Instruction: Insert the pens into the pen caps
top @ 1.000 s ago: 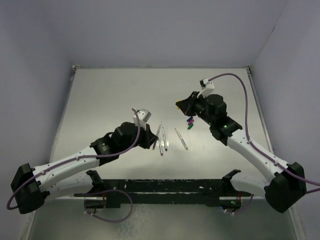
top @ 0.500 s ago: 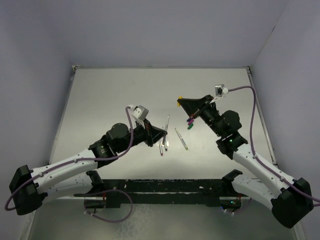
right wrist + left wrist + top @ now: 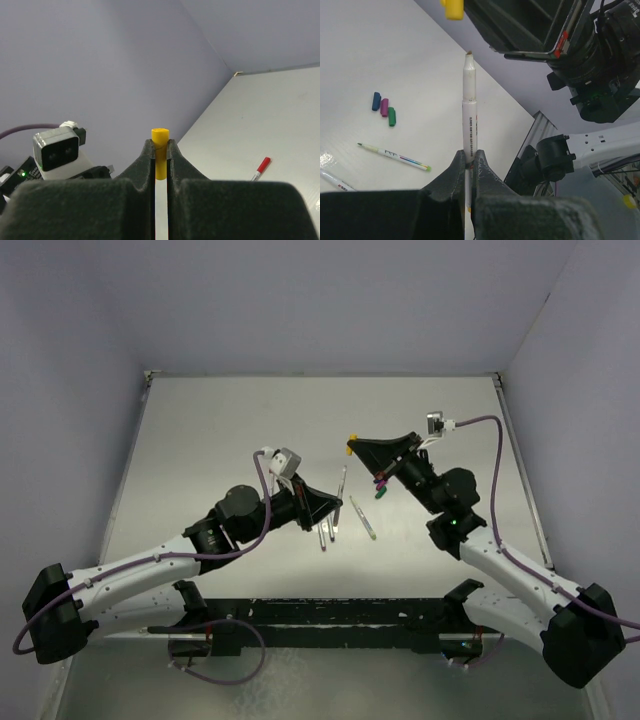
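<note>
Left wrist: L jaws clamp white pen; R jaws pinch yellow cap.

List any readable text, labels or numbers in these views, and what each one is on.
Nothing is legible in any view.
Dark print on the held pen: too blurred to read.
Dark print on the loose pen: too small to read.
No marking seen on the yellow cap.
</note>
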Controlling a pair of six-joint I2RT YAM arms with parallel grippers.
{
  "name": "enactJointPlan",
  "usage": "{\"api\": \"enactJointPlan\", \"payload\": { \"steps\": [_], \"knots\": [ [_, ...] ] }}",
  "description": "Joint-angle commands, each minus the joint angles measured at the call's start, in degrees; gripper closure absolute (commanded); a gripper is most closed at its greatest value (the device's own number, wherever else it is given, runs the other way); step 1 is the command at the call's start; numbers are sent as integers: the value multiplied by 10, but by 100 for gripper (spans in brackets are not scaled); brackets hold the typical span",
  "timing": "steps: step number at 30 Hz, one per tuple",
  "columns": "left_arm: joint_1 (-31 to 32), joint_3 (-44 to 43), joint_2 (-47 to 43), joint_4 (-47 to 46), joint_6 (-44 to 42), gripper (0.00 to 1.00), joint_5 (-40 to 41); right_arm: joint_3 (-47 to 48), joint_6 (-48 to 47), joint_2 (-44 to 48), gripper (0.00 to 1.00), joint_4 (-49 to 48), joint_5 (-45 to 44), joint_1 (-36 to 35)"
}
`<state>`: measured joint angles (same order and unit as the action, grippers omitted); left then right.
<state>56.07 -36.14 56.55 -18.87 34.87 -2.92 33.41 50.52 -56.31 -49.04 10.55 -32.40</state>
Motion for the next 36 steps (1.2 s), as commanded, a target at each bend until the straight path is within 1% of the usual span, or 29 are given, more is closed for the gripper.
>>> {"api": "enactJointPlan", "payload": {
  "steps": [1, 12, 36],
  "knots": [
    [3, -28, -7, -38, -10, 100, 11, -13, 15, -1, 100, -53, 20, -12],
    [3, -29, -6, -20, -16, 100, 28, -24, 24, -2, 100, -56, 27, -21],
    [4, -27, 6, -13, -14, 100, 33, -26, 35, -15, 100, -56, 41, -25]
  ]
}}
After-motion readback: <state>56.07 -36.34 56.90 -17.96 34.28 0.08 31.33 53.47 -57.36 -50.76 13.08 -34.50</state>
